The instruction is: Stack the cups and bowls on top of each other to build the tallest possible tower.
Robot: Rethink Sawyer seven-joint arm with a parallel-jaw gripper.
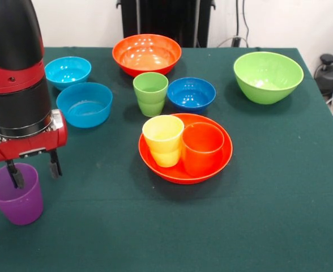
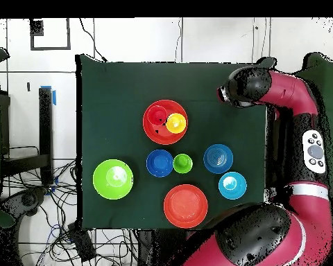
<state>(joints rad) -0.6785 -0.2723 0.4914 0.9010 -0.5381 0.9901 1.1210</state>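
Purple cup (image 1: 15, 194) — fingers (image 1: 34, 170) spread open, straddling its rim (no readable labels).

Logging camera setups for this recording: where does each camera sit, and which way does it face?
Front view: across the table, facing the robot; the arm descends at left, gripper at the purple cup.
Overhead view: above the green table, looking straight down; the arm's red links fill the right and bottom.
Shared: the orange plate holding the yellow cup and orange cup.

Yellow (image 1: 163, 140), orange cups (image 1: 202, 148) upright on orange plate (image 1: 184, 172)
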